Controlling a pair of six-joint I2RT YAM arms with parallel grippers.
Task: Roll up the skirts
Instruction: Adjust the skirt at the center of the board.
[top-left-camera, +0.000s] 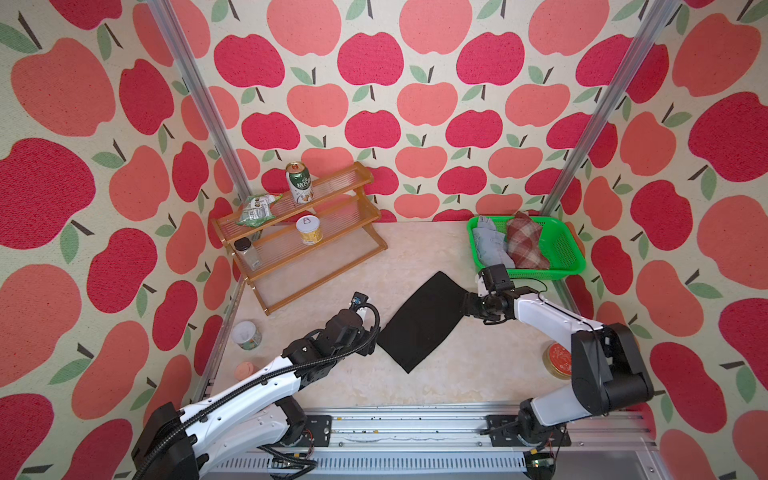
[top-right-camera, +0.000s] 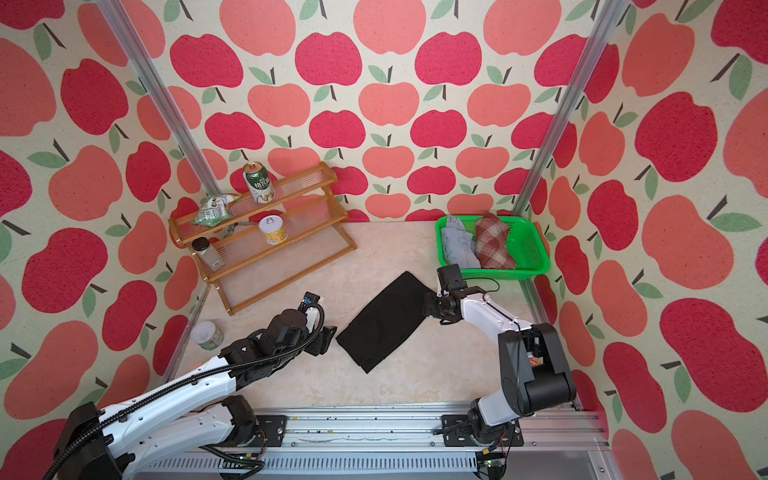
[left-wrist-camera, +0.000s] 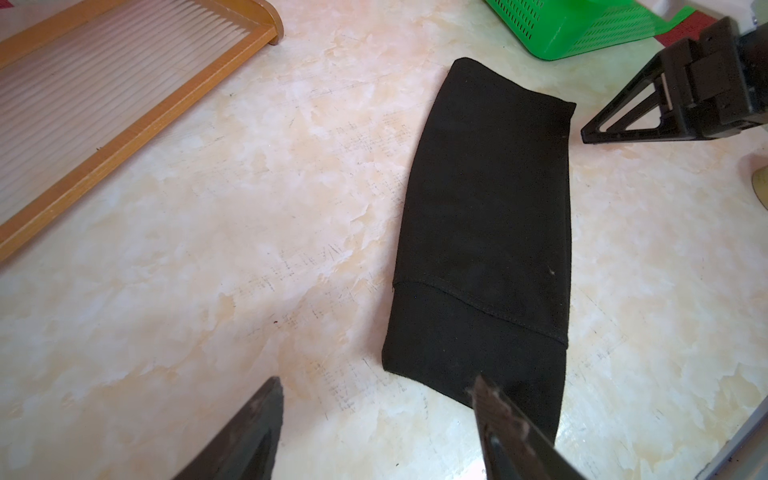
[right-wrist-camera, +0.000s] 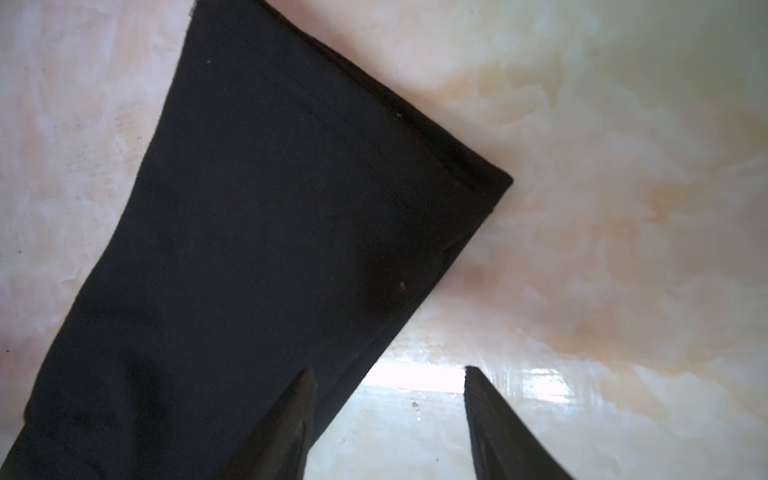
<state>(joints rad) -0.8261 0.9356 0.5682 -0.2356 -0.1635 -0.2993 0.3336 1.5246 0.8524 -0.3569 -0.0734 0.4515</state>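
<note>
Apple-patterned walls (top-left-camera: 415, 104) enclose a marbled beige tabletop (top-left-camera: 478, 374). A stepped wooden rack (top-left-camera: 307, 232) stands in a back corner beside an aluminium post (top-left-camera: 199, 104).

A staged robot test booth, it seems: apple-print fabric walls (top-left-camera: 415, 83) on aluminium framing (top-left-camera: 598, 108), marble-look tabletop (top-left-camera: 478, 370), arm rail (top-left-camera: 415, 428).

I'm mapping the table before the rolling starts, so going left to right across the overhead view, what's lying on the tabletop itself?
In a top view: white-lidded can → black skirt → green basket holding the denim skirt and plaid skirt.
</note>
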